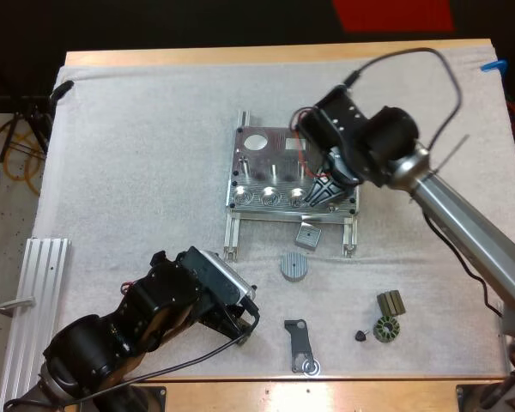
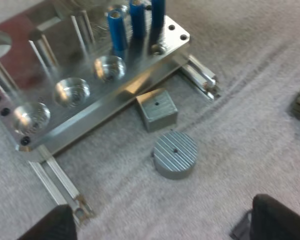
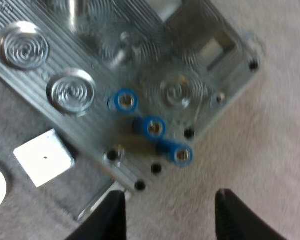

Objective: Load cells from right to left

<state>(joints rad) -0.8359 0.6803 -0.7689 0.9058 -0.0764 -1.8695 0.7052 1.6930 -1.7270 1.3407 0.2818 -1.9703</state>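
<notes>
From above, the right gripper (image 1: 324, 193) hung over the machined metal fixture's (image 1: 256, 163) right front corner. Left wrist: the left gripper (image 2: 160, 210) held its fingers (image 2: 280, 220) wide apart, near a ribbed grey disc (image 2: 175, 154). Right wrist: fingers (image 3: 112, 220) stood wide and empty beside three bright blue cylinders (image 3: 154, 127) standing in that corner.

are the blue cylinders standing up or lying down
Upright: three blue cylinders stand side by side at one end of the fixture; from above, their tops show as rings.

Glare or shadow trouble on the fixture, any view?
High view: bright glints on the cups at the near edge of the fixture. Left wrist view: the cups mirror the light. Right wrist view: square block washed white; blue cylinders read fine.
</notes>
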